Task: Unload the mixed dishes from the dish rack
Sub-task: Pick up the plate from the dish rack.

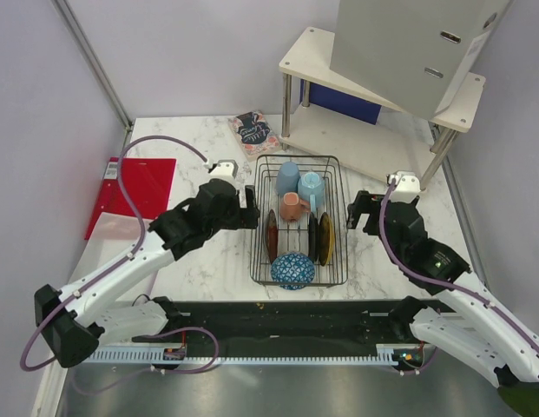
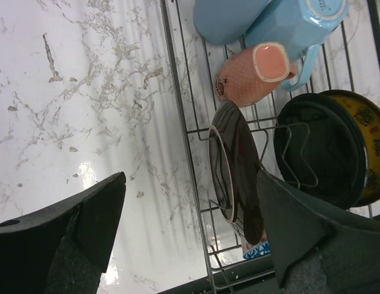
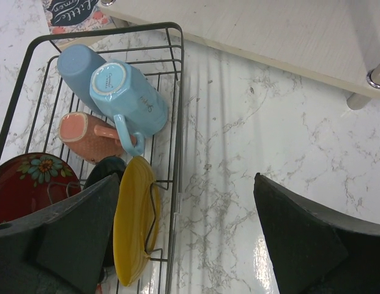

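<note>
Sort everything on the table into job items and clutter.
Job: dish rack, light-blue cups, pink mug, patterned bowl, red-brown plate, black plate, yellow plate.
Clutter: booklet, red folder, white shelf, grey binders.

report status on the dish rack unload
Both open: left gripper at red-brown plate, right gripper by yellow plate. Nothing lifted from dish rack. Nothing in the way.

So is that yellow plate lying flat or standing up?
Standing on edge: the yellow plate sits upright between the dish rack wires.
</note>
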You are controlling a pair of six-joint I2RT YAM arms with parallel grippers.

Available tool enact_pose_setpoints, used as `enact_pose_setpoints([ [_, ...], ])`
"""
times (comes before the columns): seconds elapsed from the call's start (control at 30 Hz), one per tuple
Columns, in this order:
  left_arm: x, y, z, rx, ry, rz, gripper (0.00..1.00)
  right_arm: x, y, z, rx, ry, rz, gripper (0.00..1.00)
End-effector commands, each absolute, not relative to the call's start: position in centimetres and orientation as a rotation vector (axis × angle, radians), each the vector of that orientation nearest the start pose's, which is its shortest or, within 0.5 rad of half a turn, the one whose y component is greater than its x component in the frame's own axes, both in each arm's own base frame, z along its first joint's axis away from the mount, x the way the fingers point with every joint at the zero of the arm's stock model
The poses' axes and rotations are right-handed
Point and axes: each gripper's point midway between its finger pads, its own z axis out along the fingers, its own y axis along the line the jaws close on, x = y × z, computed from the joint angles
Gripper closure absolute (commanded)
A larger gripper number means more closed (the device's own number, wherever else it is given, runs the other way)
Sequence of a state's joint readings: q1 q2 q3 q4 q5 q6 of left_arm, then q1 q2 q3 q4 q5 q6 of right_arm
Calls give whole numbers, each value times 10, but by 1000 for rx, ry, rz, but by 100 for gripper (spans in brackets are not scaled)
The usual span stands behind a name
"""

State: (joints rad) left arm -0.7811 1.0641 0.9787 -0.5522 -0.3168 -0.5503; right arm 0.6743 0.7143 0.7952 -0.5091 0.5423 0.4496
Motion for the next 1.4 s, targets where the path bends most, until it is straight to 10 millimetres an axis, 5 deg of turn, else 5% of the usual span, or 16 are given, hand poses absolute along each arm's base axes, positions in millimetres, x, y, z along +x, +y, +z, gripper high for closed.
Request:
enact_pose_setpoints([
  [0.0,258,-195,215,141,2209,-275,9,247,107,240,81,1947,218,2],
  [0.23,257,-195,222,246,2171,20,20,248,105,235,83,1956,196,2],
  [0.43,247,-218,253,328,2094,149,23,250,107,229,85,1975,188,2],
  [0.67,241,-230,237,332,2133,228,25,248,113,222,40,2039,180,4],
  [1.03,230,-228,214,284,2188,157,25,237,148,220,-97,2120,263,53],
  [1.13,227,-226,210,272,2193,141,24,232,159,220,-152,2134,162,43],
  [1.37,222,-222,208,223,2194,83,21,240,151,253,-170,2035,-215,17],
])
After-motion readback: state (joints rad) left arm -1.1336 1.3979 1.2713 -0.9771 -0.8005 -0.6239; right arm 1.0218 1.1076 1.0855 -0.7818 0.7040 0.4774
